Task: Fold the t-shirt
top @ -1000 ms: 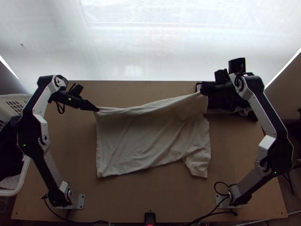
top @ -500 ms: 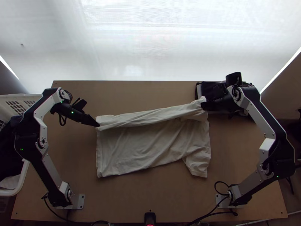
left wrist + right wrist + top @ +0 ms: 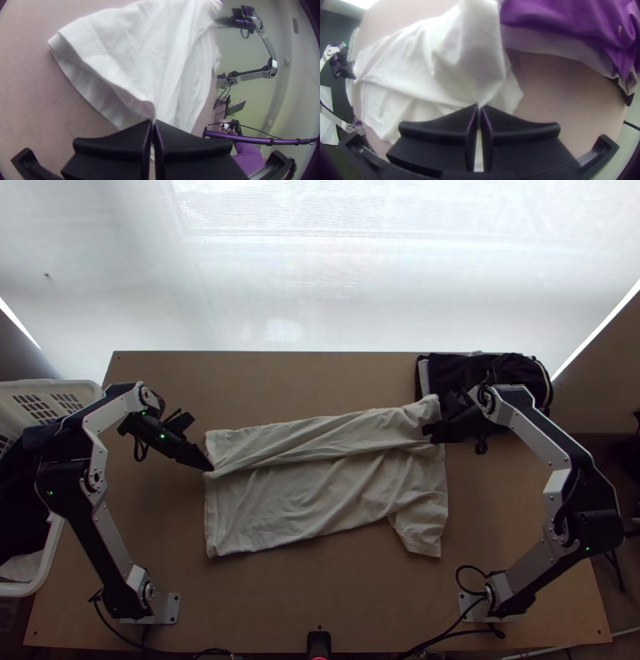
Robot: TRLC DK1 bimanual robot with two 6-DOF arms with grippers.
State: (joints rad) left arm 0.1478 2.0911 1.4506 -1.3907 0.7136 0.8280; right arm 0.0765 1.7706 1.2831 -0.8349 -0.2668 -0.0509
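Observation:
The pale t-shirt point(image 3: 312, 476) lies across the middle of the table, its upper part folded over toward the bases, with a sleeve sticking out at lower right. My left gripper point(image 3: 210, 468) is at the shirt's left edge, and in its wrist view the gripper point(image 3: 152, 122) is shut on the folded-over edge of the t-shirt point(image 3: 140, 43). At the shirt's right side, my right gripper point(image 3: 429, 434) holds the other end of that edge; in its wrist view the gripper point(image 3: 479, 107) is shut on cloth of the t-shirt point(image 3: 453, 63).
A pile of dark clothes point(image 3: 456, 370) lies at the table's far right corner, close to the right gripper. A white basket point(image 3: 48, 572) with dark cloth stands beyond the left edge. Bare wood point(image 3: 304, 596) stretches between the bases.
Both grippers have come down the picture toward the bases, drawing the shirt's upper edge with them. The folded-over part has widened and lies flatter.

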